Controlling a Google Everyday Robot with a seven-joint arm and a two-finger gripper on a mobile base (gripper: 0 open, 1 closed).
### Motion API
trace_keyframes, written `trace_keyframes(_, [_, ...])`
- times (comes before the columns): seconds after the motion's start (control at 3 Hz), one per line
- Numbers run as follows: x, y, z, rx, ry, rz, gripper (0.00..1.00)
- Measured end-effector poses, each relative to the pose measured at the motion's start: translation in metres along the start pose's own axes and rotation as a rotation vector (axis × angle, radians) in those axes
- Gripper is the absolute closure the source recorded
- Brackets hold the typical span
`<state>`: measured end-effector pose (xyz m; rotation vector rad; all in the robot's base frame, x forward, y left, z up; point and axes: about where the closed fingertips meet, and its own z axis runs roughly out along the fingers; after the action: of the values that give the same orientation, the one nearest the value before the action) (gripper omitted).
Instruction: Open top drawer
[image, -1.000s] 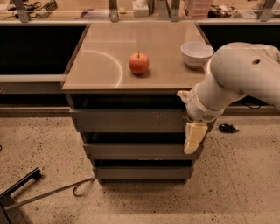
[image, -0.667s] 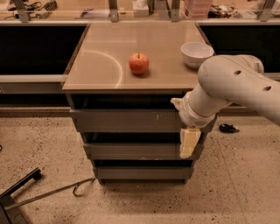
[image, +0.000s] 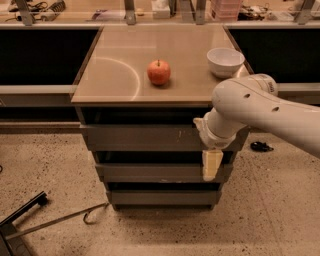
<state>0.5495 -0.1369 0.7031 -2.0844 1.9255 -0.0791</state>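
The top drawer (image: 145, 138) is the widest and tallest of three grey flat fronts under the tan tabletop (image: 115, 75). It has a few small pale scratches near its right part and sits flush with the cabinet. My gripper (image: 211, 166) hangs pale and pointing down in front of the right end of the drawers, below the top drawer's lower edge and over the middle drawer (image: 150, 172). My white arm (image: 250, 110) comes in from the right and hides the top drawer's right end.
A red apple (image: 158, 72) and a white bowl (image: 225, 61) sit on the tabletop. The bottom drawer (image: 160, 198) is narrowest. A metal hooked rod (image: 60, 220) lies on the floor at left, and a small black object (image: 260, 146) lies at right. Dark counters flank the unit.
My arm and gripper have moved left across the drawer fronts, from the cabinet's right edge to in front of the drawers' right part. The drawers, apple and bowl have not moved.
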Motion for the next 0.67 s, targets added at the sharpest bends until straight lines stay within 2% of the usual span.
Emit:
trace_keyframes(0.33, [0.009,-0.022,0.008,0.049,0.018,0.028,0.00])
trace_keyframes(0.67, [0.018,-0.034,0.013,0.077,0.014,0.075,0.00])
